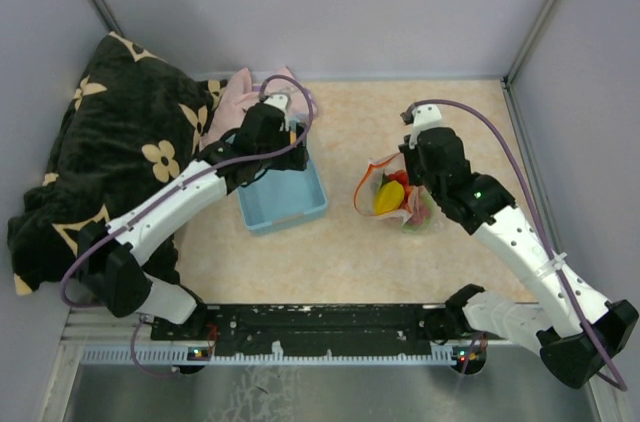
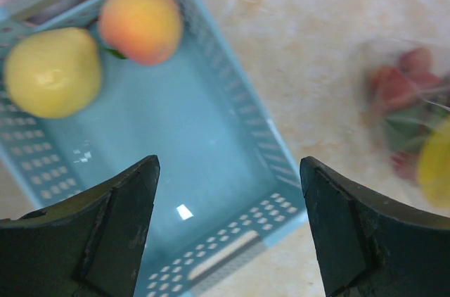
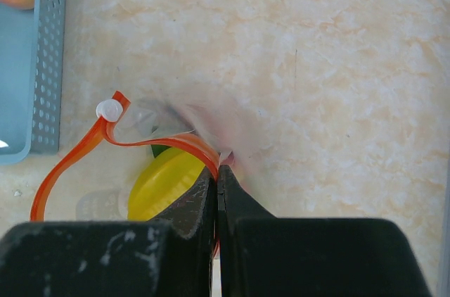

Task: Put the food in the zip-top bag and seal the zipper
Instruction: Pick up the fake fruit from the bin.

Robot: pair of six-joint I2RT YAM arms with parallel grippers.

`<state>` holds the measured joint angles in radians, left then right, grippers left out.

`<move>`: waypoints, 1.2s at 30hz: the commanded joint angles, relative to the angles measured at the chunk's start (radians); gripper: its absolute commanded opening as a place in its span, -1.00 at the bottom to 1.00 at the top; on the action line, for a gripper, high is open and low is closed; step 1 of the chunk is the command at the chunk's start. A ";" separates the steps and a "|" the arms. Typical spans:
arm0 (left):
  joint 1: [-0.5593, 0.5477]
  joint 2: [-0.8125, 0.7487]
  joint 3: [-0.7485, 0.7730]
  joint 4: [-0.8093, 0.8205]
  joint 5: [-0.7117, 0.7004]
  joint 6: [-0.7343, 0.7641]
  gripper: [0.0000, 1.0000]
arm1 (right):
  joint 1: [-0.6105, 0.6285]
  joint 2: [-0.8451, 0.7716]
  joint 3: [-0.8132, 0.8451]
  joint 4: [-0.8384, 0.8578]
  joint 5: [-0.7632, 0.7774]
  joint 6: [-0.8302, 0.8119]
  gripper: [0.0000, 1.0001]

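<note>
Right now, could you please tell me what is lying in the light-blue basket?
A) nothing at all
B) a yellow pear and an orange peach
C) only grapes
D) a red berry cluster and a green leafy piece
B: the left wrist view shows the yellow pear and the orange peach side by side at one end of the basket, with nothing else in it.

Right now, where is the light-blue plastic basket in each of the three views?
Top external: the light-blue plastic basket lies left of centre.
Left wrist: it fills the left and centre of the picture.
Right wrist: only its perforated wall shows, at the left edge.
Shared landmark: the yellow toy piece inside the clear zip-top bag.
</note>
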<state>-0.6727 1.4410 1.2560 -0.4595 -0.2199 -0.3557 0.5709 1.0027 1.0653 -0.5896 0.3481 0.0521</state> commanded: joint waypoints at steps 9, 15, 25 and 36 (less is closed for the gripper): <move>0.170 0.233 0.186 -0.176 -0.046 0.267 0.76 | -0.008 -0.050 -0.006 0.096 0.028 -0.020 -1.00; 0.237 0.392 0.326 -0.256 -0.079 0.360 0.75 | -0.008 -0.062 -0.019 0.101 0.030 -0.023 -1.00; 0.290 0.552 0.432 -0.251 -0.067 0.451 0.74 | -0.008 -0.062 -0.028 0.106 0.038 -0.031 -1.00; 0.314 0.643 0.439 -0.266 -0.022 0.449 0.72 | -0.008 -0.045 -0.030 0.114 0.035 -0.034 -1.00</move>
<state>-0.3672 2.0621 1.6688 -0.7033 -0.2623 0.0837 0.5709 0.9688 1.0264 -0.5526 0.3618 0.0330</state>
